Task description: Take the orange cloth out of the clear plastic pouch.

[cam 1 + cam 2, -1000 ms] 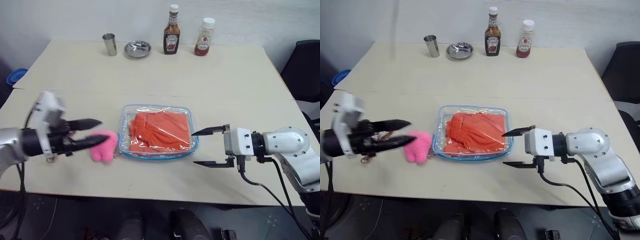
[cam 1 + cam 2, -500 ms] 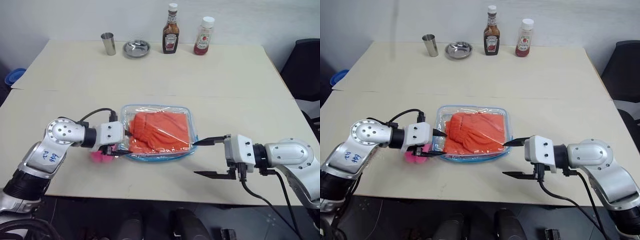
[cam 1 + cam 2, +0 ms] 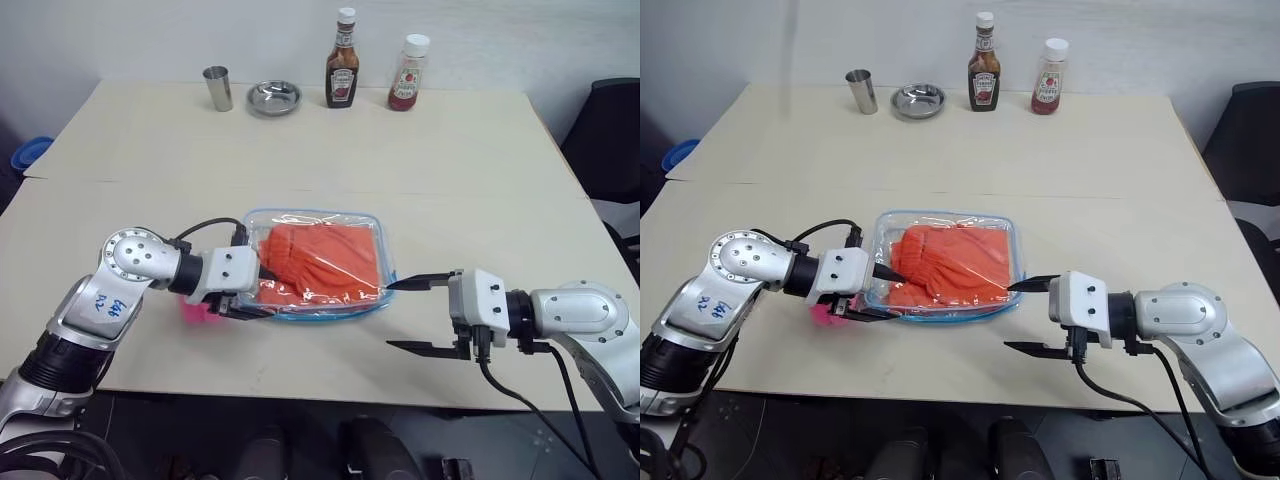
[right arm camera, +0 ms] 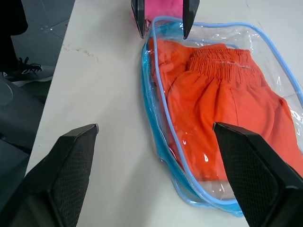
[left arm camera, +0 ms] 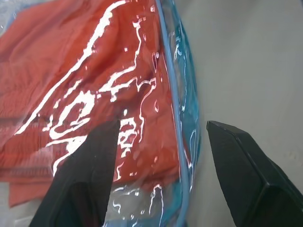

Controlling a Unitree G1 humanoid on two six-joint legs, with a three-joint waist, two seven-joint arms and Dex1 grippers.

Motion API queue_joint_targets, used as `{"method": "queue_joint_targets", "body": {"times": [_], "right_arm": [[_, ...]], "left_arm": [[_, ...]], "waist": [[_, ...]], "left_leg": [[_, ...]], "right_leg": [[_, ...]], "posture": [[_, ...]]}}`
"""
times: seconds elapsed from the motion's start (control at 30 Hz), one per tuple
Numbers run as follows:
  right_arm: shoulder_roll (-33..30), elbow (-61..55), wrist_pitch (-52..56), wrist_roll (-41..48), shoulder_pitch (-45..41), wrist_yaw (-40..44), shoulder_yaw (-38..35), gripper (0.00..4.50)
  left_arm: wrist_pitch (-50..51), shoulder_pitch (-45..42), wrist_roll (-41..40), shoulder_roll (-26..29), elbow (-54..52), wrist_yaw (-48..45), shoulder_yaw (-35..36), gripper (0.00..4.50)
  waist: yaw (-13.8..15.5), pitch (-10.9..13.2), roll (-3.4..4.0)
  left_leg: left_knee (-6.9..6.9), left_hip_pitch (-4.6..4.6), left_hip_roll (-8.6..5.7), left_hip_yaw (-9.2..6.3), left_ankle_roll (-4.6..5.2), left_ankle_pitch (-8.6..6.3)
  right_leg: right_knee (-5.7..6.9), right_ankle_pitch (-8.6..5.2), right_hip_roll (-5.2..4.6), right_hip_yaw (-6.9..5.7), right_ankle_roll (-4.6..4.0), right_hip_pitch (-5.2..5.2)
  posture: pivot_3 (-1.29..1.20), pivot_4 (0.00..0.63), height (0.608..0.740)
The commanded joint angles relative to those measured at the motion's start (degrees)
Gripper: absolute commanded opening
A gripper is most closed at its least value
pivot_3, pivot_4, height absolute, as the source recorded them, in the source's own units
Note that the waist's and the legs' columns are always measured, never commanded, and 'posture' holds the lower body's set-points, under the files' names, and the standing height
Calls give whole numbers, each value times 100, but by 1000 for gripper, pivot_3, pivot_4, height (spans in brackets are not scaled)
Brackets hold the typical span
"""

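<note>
The clear plastic pouch (image 3: 318, 262) lies flat on the table (image 3: 300, 150), near its front edge, between the two arms; the orange cloth (image 3: 322, 262) is folded inside it, wholly enclosed as far as the views show. The left gripper (image 3: 250, 290) stands with its two black fingers spread, straddling the pouch's blue-trimmed front edge by its left corner, one finger over the plastic and one beside it; it has hold of nothing. The pink pom-pom (image 3: 194, 311) peeps out from under that wrist. The right gripper (image 3: 415, 315) hangs just off the pouch's right edge, spread wide and holding nothing.

My judgement of the risks: if the left fingers close where they stand, they may pinch plastic and cloth together, so the whole pouch would lift or slide instead of opening; the film looks slick and glossy, so a grip on it alone may slip; with the right gripper not pinning the far side, any pull could drag the pouch across the table; the pom-pom under the wrist could snag.

At the back stand two sauce bottles (image 3: 342, 60), a metal cup (image 3: 218, 88) and a small metal bowl (image 3: 275, 97); the bottle labels are too small to read. Blue handwriting shows on the left arm's casing; I cannot make it out.
</note>
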Motion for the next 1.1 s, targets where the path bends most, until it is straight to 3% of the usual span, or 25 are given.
{"method": "queue_joint_targets", "body": {"times": [0.03,0.33,0.53,0.7,0.83,0.93,1.1], "right_arm": [[-35,-225,-1,82,-54,-21,-212,4073],[-9,-172,-13,65,-102,-45,-197,4073],[-8,-135,-36,66,-118,-38,-214,4073],[-1,-140,-57,74,-56,-24,-224,4073],[100,-98,-45,-35,-20,-105,-40,4073],[330,-3,40,-229,-156,-290,259,3564],[833,410,8,-635,-491,-504,770,1896]], "left_arm": [[-360,2,159,-82,142,156,84,2715],[-615,15,207,-205,391,-38,17,23],[-572,101,245,-243,429,-38,23,8],[770,-10,-920,-959,186,343,641,8],[1336,-9,-1266,-1142,45,497,865,8],[1557,129,-1362,-1137,-207,583,889,0],[1873,275,-1499,-1235,-523,760,888,0]], "waist": [[3,0,0],[-2,0,0],[-3,0,0],[13,0,0],[16,0,-1],[-14,0,-1],[-7,0,-1]], "left_leg": [[1,-1,0,0,0,0],[5,-1,0,-1,1,-1],[6,-1,0,0,1,-1],[13,-4,0,-1,3,-2],[24,-12,0,-7,6,-3],[23,-10,1,-7,4,-3],[23,-4,1,-5,1,-1]], "right_leg": [[0,0,0,0,0,0],[2,0,0,-1,0,0],[3,0,0,-1,0,0],[6,0,-1,-2,0,1],[6,1,-1,-6,3,0],[10,1,1,-6,2,0],[15,1,1,-2,2,-1]], "posture": [[0,150,740],[0,150,740],[0,150,740],[0,150,740],[0,150,740],[0,150,740],[0,150,740]]}}
